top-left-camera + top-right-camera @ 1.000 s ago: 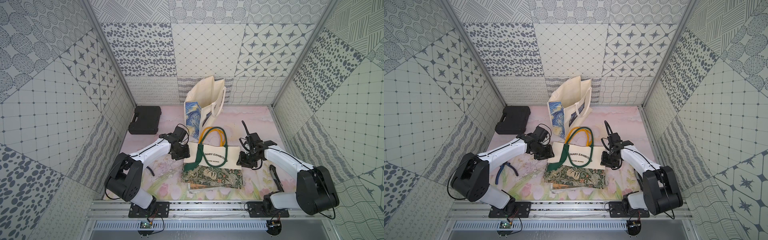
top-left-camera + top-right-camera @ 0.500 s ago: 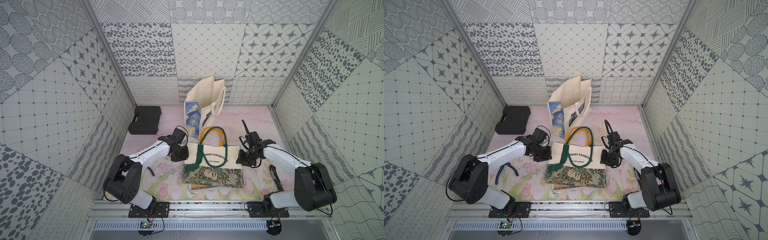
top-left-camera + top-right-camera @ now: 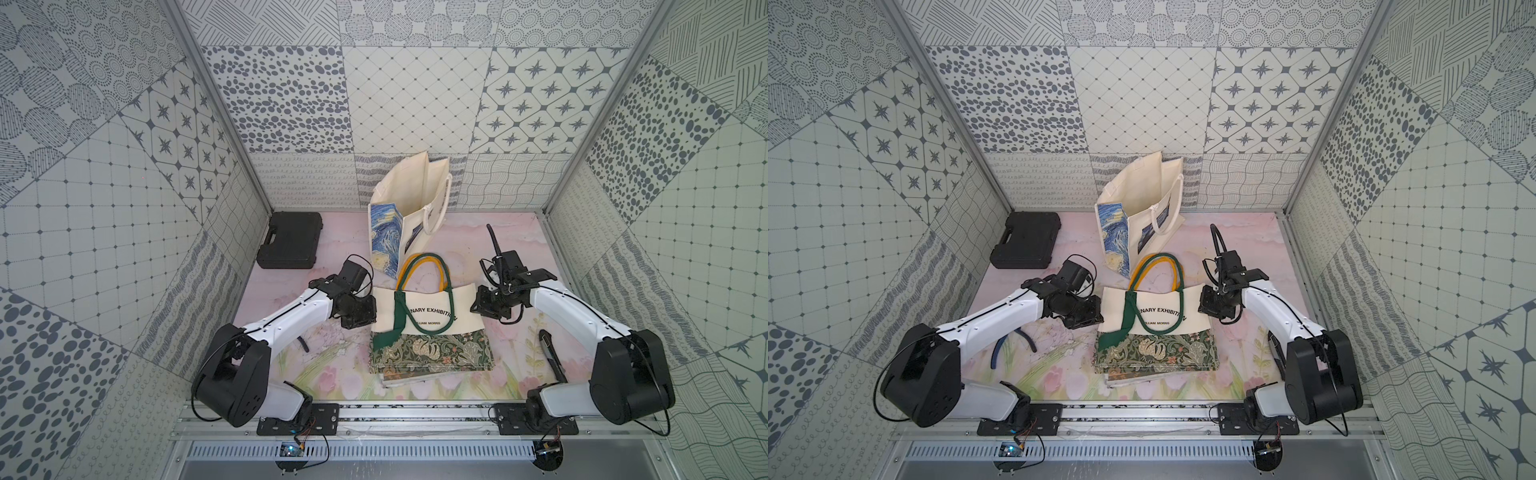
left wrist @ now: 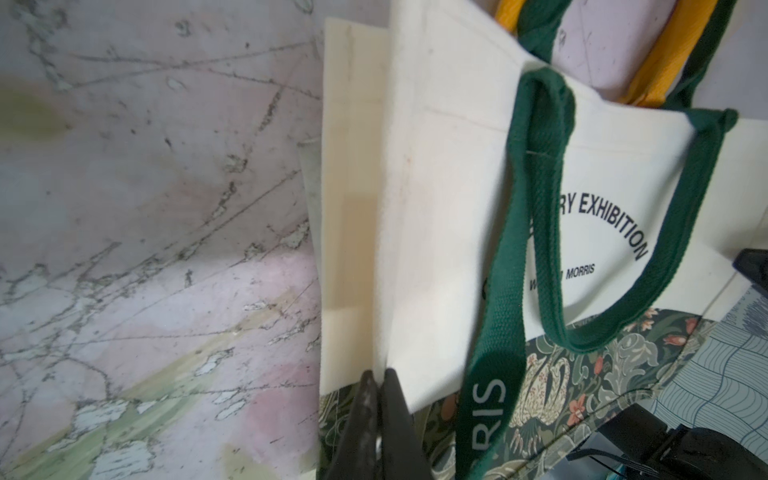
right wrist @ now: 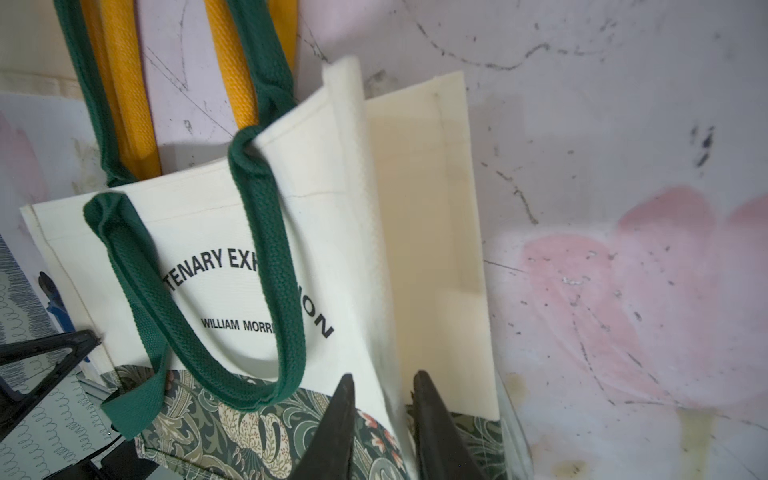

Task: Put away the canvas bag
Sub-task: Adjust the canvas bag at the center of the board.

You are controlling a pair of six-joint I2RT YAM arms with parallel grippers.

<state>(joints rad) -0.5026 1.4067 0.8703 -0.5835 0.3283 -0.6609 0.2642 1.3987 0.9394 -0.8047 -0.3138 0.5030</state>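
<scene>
The canvas bag (image 3: 428,316) (image 3: 1158,316) lies flat mid-table: cream with green handles, black lettering and a floral lower half. It rests on a stack of other folded bags, one with yellow handles (image 3: 419,266). My left gripper (image 3: 372,318) (image 4: 379,376) is shut on the top cream layer at the bag's left edge (image 4: 449,208). My right gripper (image 3: 473,307) (image 5: 384,380) sits at the bag's right edge (image 5: 216,232). Its jaws are still apart and straddle the raised fold of the top layer.
A cream tote (image 3: 409,212) with a blue swirl print stands open at the back, just behind the stack. A black case (image 3: 289,241) lies at the back left. Blue-handled pliers (image 3: 1013,345) lie under the left arm, and a black tool (image 3: 550,353) lies by the right arm.
The left jaws have closed onto the bag's left edge. The right jaws have narrowed around the right edge, and that gripper has moved up and toward the back.
</scene>
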